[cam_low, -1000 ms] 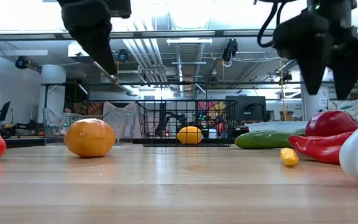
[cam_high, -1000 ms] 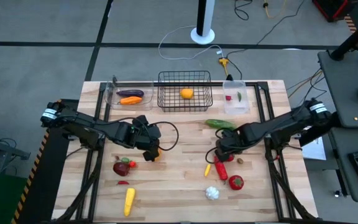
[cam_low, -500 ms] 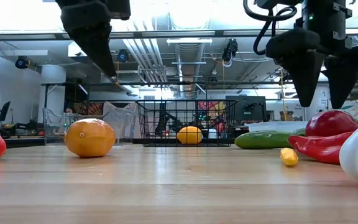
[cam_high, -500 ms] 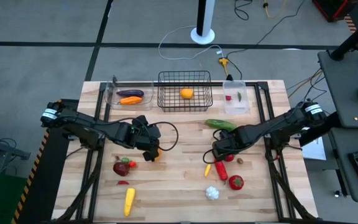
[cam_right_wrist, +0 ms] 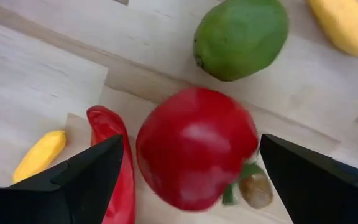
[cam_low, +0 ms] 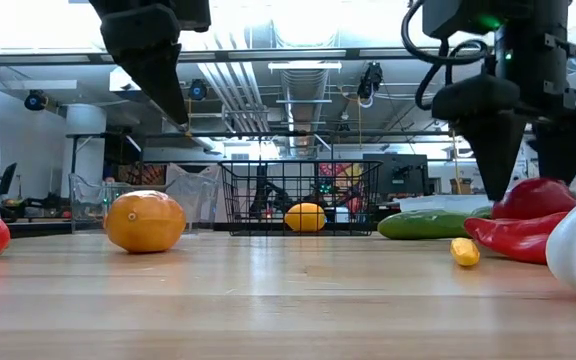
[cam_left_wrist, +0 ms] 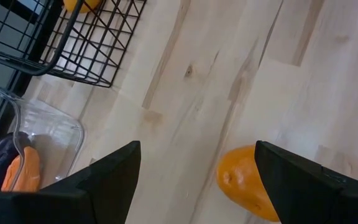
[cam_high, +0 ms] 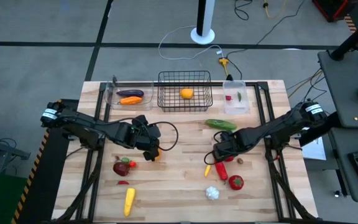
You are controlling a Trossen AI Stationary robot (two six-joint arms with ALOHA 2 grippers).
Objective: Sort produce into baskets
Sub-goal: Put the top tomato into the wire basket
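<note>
Right wrist view puts my right gripper [cam_right_wrist: 188, 174] directly over the round red pepper [cam_right_wrist: 194, 146], fingers spread wide to either side of it and holding nothing. I judge the main risk here to be crowding: the long red pepper [cam_right_wrist: 114, 165] lies just beside the round one, a small brown piece [cam_right_wrist: 255, 190] sits against it on the other side, and the cucumber [cam_right_wrist: 241, 37] is near. If I bring the fingers down as they stand, one could land on the long pepper, pushing it away or pinching both together; the round pepper could also roll out as the fingers meet it. A small yellow pepper [cam_right_wrist: 39, 155] lies beyond the long one, clear of the grasp. High view shows this gripper right of centre on the desk [cam_high: 179, 186], with the tomato [cam_high: 235, 182] and garlic [cam_high: 212, 193] toward the front edge. My left gripper [cam_left_wrist: 194, 186] hangs above the orange [cam_left_wrist: 247, 186], only partly open and empty, the fruit between the fingers but toward one of them. The wire basket [cam_high: 185, 99] holds one orange fruit, the wide bin [cam_high: 112, 98] an eggplant and carrot, the small bin [cam_high: 235, 107] a few small pieces.
</note>
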